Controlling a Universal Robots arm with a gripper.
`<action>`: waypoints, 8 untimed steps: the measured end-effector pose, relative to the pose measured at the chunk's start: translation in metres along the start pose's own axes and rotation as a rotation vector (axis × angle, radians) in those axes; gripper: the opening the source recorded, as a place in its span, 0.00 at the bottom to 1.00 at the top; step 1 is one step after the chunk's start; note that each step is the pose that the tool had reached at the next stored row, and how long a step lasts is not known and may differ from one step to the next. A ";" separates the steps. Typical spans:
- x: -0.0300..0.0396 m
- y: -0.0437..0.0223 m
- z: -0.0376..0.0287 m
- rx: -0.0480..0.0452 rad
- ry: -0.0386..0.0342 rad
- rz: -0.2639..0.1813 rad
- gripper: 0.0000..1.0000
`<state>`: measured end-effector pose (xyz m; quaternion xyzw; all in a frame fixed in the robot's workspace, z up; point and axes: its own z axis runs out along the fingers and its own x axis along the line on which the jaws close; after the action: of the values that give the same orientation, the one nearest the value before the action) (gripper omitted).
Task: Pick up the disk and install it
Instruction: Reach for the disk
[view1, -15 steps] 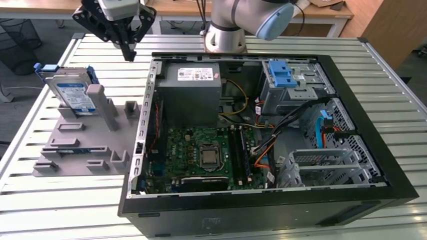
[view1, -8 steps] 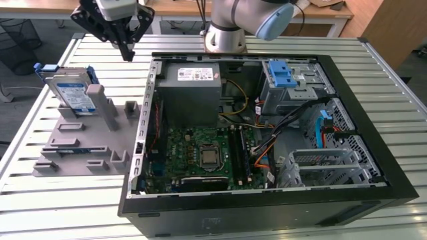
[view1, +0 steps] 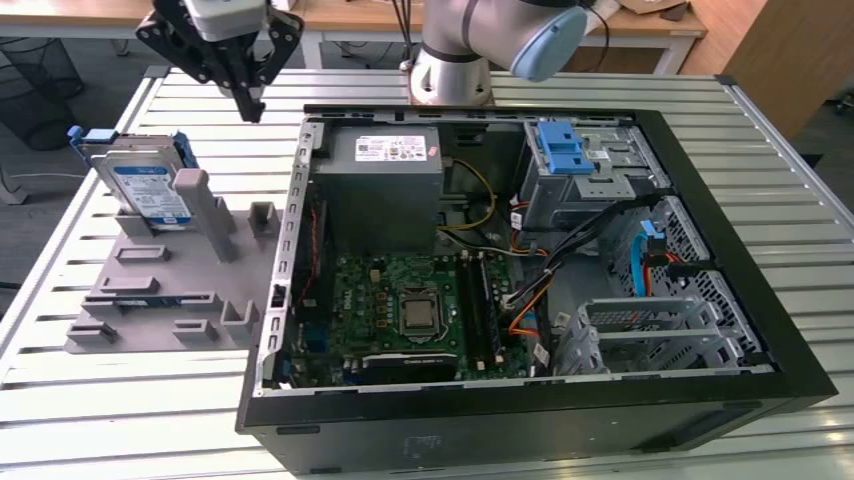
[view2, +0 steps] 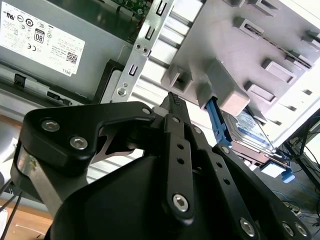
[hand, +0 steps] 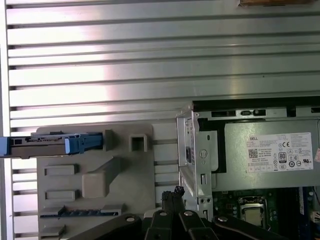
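Note:
The disk (view1: 144, 186) stands on edge in a grey holder block (view1: 174, 285) at the exterior view's left; it is a silver drive with a white-and-blue label and a blue frame. Both wrist views show it too, as the disk (view2: 252, 131) behind a grey post and the disk (hand: 50, 144) seen edge-on. My gripper (view1: 248, 108) hangs above the slatted table, behind the holder and to the right of the disk in the exterior view, well apart from it. The fingers (view2: 172, 100) meet at their tips with nothing between them, as the fingertips (hand: 175, 192) also show.
An open black computer case (view1: 747, 300) fills the middle and the exterior view's right. It holds a grey power supply (view1: 387, 180), a green motherboard (view1: 400, 310), a blue drive latch (view1: 567, 150) and a metal drive cage (view1: 654, 325). The table is made of metal slats (hand: 150, 60).

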<state>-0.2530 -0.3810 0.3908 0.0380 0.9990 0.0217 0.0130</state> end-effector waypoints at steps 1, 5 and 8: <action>0.0003 0.0002 0.0000 0.0001 0.0001 0.000 0.11; 0.0017 0.0008 0.0004 0.0000 0.0000 0.000 0.11; 0.0031 0.0014 0.0006 -0.0001 -0.0001 0.000 0.11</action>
<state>-0.2560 -0.3793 0.3902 0.0380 0.9990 0.0217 0.0131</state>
